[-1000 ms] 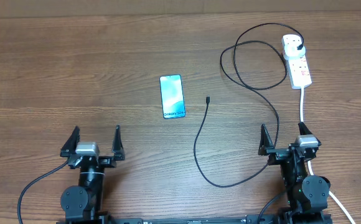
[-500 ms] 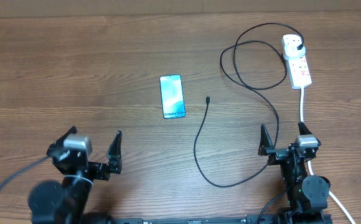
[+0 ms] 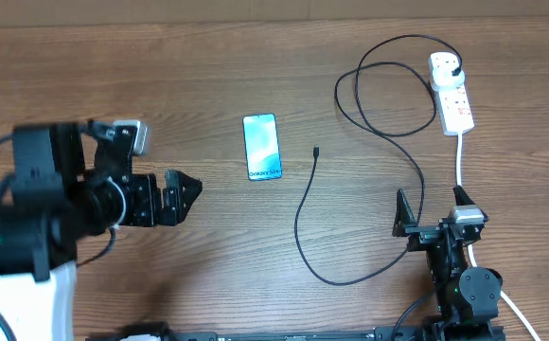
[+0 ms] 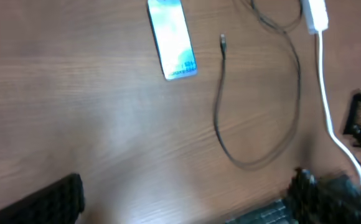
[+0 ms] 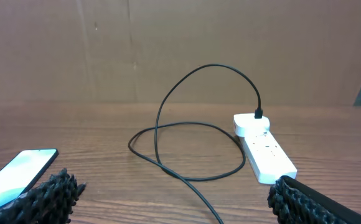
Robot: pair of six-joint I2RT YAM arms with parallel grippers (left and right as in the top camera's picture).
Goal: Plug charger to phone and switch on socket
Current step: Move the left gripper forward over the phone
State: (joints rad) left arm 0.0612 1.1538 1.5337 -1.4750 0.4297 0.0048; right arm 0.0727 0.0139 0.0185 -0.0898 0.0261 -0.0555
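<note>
The phone (image 3: 261, 146) lay screen-up near the middle of the surface (image 3: 161, 76), with bare wood all round it. The charger (image 3: 297, 220) had its tip just right of the phone, not touching, and its plug in the socket (image 3: 451, 93) near the far right edge. The left gripper (image 3: 182, 194) hovered left of the phone, jaws wide apart and empty. The right gripper (image 3: 430, 204) sat by the front edge, jaws also spread, holding nothing.

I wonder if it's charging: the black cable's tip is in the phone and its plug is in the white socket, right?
No. In the overhead view the tip of the charger lies beside the phone, apart from it. Its plug is in the socket.
</note>
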